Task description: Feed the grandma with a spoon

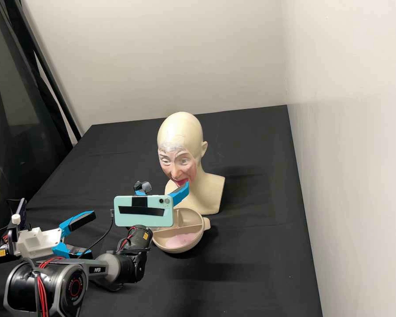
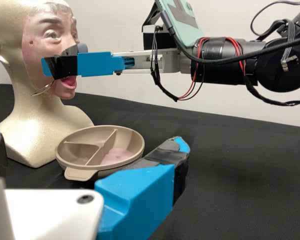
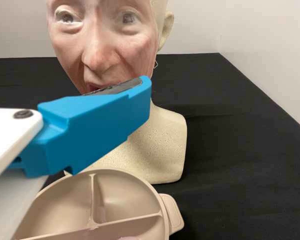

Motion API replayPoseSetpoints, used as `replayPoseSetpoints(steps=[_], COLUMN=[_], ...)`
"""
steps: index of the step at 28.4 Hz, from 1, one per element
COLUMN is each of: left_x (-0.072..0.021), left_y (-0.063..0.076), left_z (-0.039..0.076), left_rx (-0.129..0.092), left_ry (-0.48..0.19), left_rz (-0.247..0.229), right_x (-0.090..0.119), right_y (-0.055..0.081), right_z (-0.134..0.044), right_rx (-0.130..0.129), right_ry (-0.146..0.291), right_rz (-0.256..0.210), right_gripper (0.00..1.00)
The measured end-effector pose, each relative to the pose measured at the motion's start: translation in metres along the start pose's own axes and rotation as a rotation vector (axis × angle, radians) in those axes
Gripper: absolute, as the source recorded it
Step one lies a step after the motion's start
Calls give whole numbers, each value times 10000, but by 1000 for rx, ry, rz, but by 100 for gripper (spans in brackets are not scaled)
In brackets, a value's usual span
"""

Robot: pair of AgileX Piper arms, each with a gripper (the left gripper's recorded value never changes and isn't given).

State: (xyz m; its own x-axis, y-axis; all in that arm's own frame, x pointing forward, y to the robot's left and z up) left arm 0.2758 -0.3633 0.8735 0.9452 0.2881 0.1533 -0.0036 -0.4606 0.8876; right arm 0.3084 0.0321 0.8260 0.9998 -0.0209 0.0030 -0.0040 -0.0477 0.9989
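The grandma is a pale mannequin head point(image 1: 180, 132) point(image 2: 20, 30) point(image 3: 105, 30) standing mid-bench with its mouth open. My right gripper point(image 1: 185, 185) point(image 2: 50, 67) point(image 3: 140, 85) is at its lips, open and holding nothing. No spoon is seen at the mouth. A beige divided bowl point(image 1: 198, 220) point(image 2: 135, 137) point(image 3: 155, 200) sits just in front of the bust, with a pinkish patch in one compartment. My left gripper point(image 1: 86, 233) point(image 2: 82, 160) is low at the near left, open and holding nothing.
A teal phone point(image 1: 143, 211) point(image 2: 177, 17) is strapped on the right arm's wrist. White walls close the bench at the back and right point(image 1: 347, 176). A dark panel point(image 1: 13, 110) stands along the left side. Black cloth point(image 1: 251, 264) covers the bench.
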Motion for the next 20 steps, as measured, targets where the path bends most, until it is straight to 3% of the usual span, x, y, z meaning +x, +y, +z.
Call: replayPoseSetpoints(steps=[15, 20], left_x=[1, 22], left_y=[-3, -37], left_z=[-4, -15], left_rx=[0, -2], left_ry=[1, 5], left_rz=[-1, -13], right_x=[0, -98], right_y=[0, -72], right_z=[0, 81], right_rx=[3, 6], right_ry=[0, -20], right_rz=[0, -18], right_gripper=[100, 100])
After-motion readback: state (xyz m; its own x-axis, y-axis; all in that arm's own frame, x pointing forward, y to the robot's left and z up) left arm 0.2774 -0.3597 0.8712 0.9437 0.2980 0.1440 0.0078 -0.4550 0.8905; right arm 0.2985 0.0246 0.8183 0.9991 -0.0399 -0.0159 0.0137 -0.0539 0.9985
